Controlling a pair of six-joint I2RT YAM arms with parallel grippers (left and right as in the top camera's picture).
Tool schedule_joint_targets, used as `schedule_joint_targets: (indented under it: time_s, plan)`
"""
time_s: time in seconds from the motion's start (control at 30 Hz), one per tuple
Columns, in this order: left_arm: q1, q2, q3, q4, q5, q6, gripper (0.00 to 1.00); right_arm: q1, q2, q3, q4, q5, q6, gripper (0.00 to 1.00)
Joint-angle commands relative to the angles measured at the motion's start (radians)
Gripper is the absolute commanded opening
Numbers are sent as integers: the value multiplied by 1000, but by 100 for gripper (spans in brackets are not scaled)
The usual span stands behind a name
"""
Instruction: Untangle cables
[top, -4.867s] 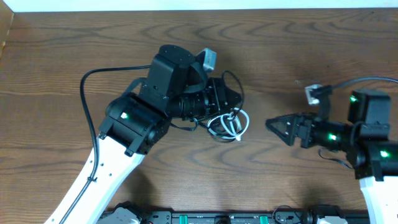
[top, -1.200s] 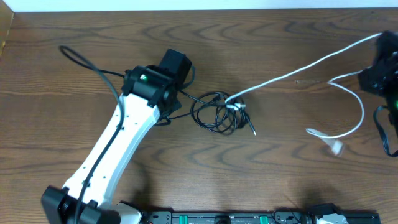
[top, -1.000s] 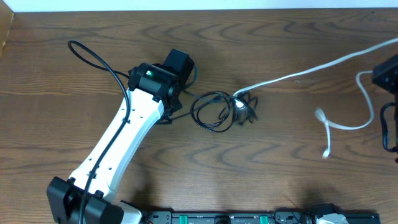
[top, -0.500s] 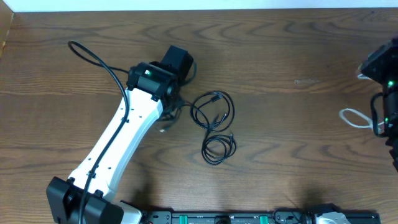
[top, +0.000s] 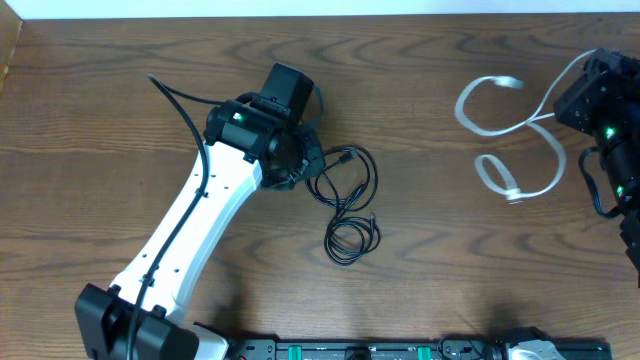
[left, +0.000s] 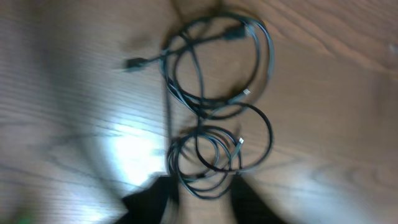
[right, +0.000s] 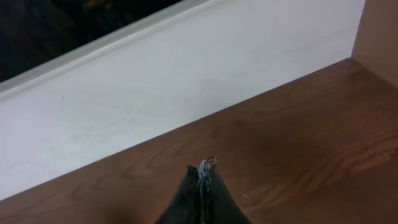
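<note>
- Nearest my side of the table (top: 450, 270), the left arm (top: 185, 235) reaches in from about 7 o'clock toward the middle.
- Just past its wrist, the black cables (left: 268, 62) lie flat on the wood. A small coil (top: 331, 240) is closest to me, and a large loop (top: 373, 178) sits at its 12 o'clock, with crossing strands joining the two.
- On the left wrist view, which is blurred, the left gripper (left: 199, 198) hangs near the black cables. Its two fingers (left: 149, 200) stand apart with nothing pinched between them, so I read it as released.
- On the overhead view that gripper sits at 9 o'clock of the large loop, mostly hidden under the wrist housing.
- Well apart from the black cables, at their 2 o'clock, the white cable (top: 493, 176) makes two loose loops. I cannot tell whether they rest on the wood or hang above it.
- Its far end runs to the right gripper (right: 200, 177) at the table's 2 o'clock edge. The jaws are closed tight on the white cable, and a short stub shows at the fingertips.
- Beyond the far table edge, the right wrist view shows a white wall (right: 186, 81).
</note>
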Motion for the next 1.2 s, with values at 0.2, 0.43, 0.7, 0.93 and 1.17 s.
schedule_joint_targets:
  time_s: [0.2, 0.43, 0.7, 0.93, 1.17]
  plan:
    - [-16, 0, 3, -50, 83, 203, 93, -5, 43, 21, -66, 55, -7, 1]
    - [-16, -39, 64, -48, 155, 290, 93, -16, 55, 21, -79, 66, -7, 2]
    - [-14, -165, 90, -56, 54, 295, 93, -31, 81, 21, -77, 65, -7, 2]
    - [-14, -190, 89, -157, -53, 296, 93, -31, 126, 20, -84, 65, -8, 1]
    - [-14, -190, 85, -182, -53, 296, 93, -31, 175, 19, -84, 65, -8, 1]
